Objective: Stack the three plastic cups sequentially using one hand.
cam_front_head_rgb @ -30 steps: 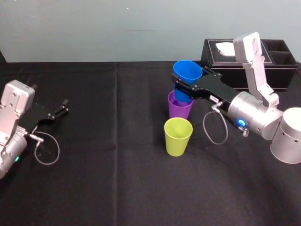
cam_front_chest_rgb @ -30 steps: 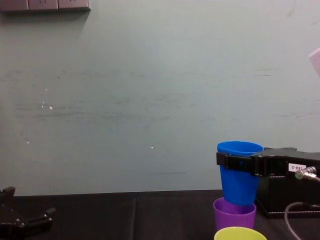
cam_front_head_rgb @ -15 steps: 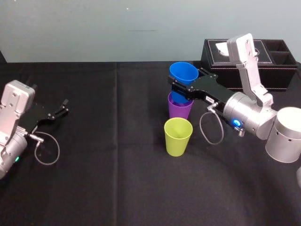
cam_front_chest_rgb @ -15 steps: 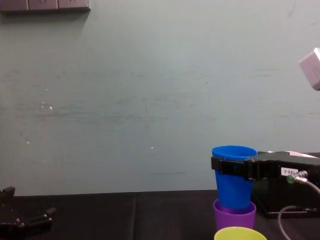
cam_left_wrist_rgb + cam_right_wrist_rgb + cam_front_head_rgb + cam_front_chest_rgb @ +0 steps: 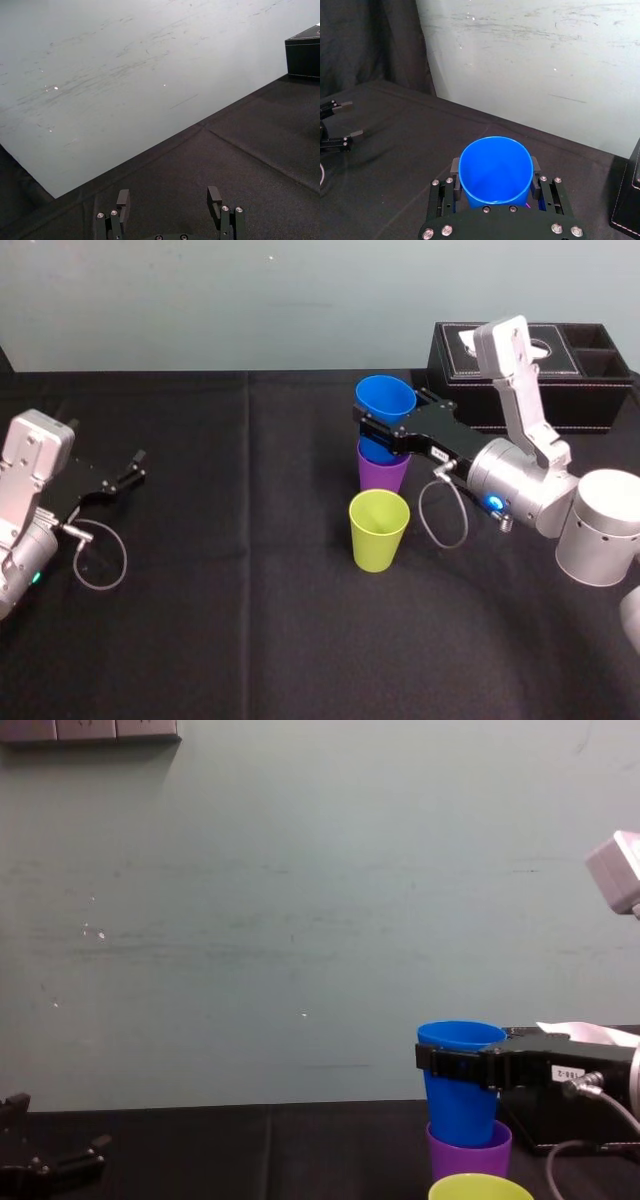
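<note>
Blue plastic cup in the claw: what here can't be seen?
Blue plastic cup's base: head view, hidden by right claw and purple plastic cup.
Yellow-green plastic cup: chest view, cut off by bottom edge.
Purple cup's base: chest view, behind yellow-green cup.
Left claw: chest view, cut by bottom edge.

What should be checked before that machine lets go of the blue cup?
1. Grip: the right pincer is shut on the blue cup, just under the rim. Ok.
2. Alignment: the blue cup is upright, directly above the purple cup. Ok.
3. Depth: only the blue cup's base sits inside the purple rim, as the chest view shows. Not ok.
4. Neighbour: the yellow-green cup stands upright, apart from the pair. Ok.
5. Other arm: the left pincer is parked far to the left, open. Ok.
</note>
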